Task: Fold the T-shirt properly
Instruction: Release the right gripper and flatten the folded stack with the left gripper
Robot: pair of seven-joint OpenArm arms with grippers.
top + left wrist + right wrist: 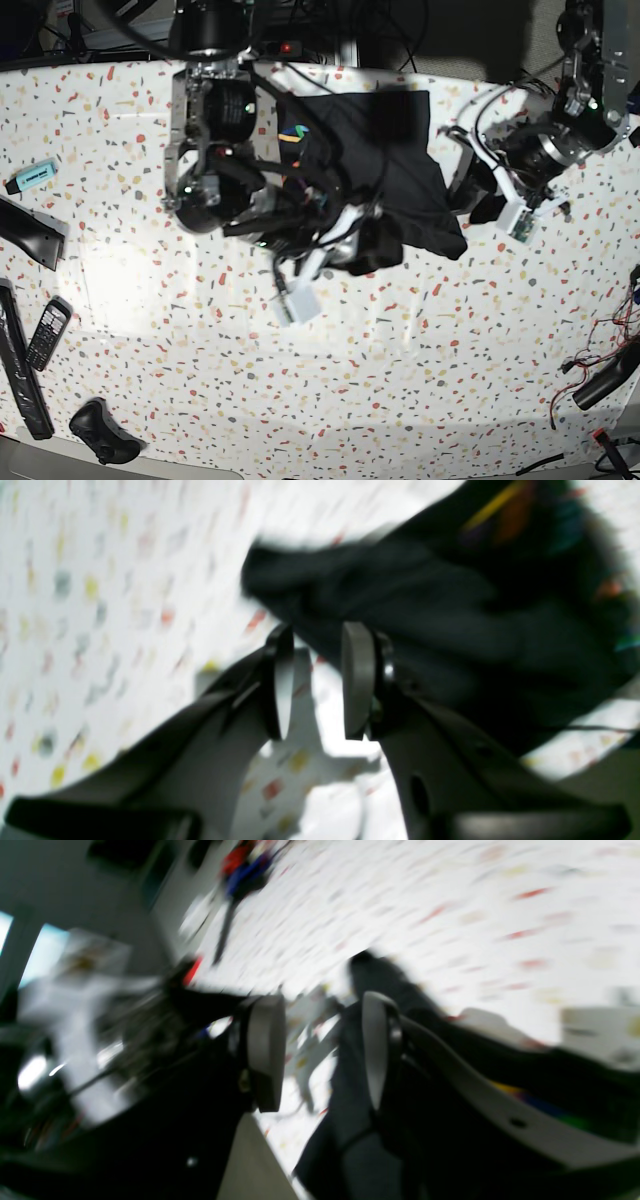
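Note:
The black T-shirt (395, 150) lies bunched at the table's far middle, with a bit of its coloured print (291, 135) showing at its left edge. My right gripper (372, 246) hovers at the shirt's near edge. In the blurred right wrist view it (322, 1000) stands open, with dark cloth (350, 1100) lying close by its right finger. My left gripper (478, 196) is at the shirt's right corner. In the left wrist view it (319, 630) is open with nothing between its pads, and the shirt (430, 605) lies just beyond the tips.
On the speckled white table (400, 380) a teal marker (33, 175), a black bar (28, 236), a handset (45, 335) and a black lump (100, 432) lie along the left side. Loose cables (600, 372) trail at the right edge.

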